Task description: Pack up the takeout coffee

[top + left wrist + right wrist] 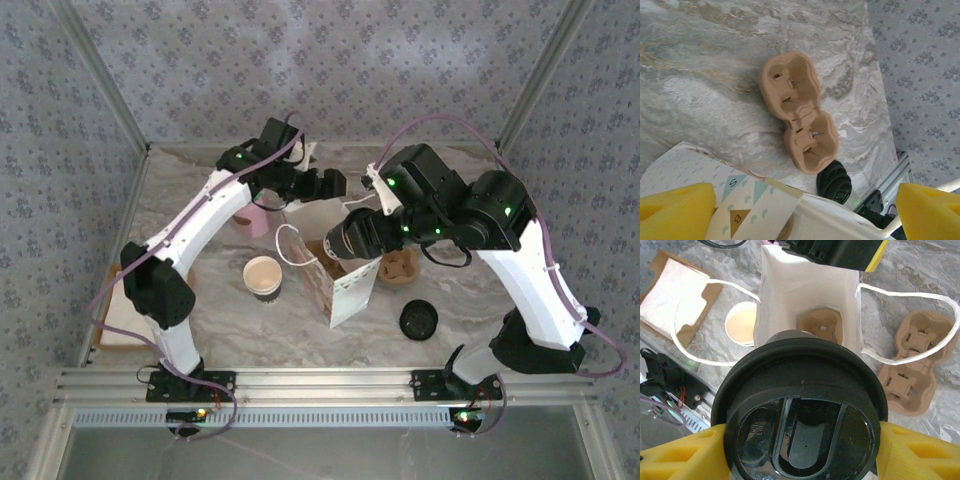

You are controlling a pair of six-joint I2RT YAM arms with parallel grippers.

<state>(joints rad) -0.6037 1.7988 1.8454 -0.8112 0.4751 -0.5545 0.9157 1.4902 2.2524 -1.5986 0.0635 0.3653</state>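
Observation:
My right gripper (800,442) is shut on the takeout coffee (799,412), a paper cup whose black lid fills the lower half of the right wrist view. From above, the takeout coffee (340,240) hangs in my right gripper (346,241) just over the mouth of the white patterned paper bag (350,285). Looking into the bag (805,287), a brown cup carrier (820,326) lies at its bottom. My left gripper (325,190) stands open at the bag's far rim, its yellow fingers (675,212) wide apart with the bag's edge (740,200) between them.
A second, open paper cup (263,275) stands left of the bag, and a loose black lid (418,320) lies to the right. Another brown carrier (400,265) sits beside the bag. A pink cup (258,220) stands behind; a napkin on brown paper (115,320) is far left.

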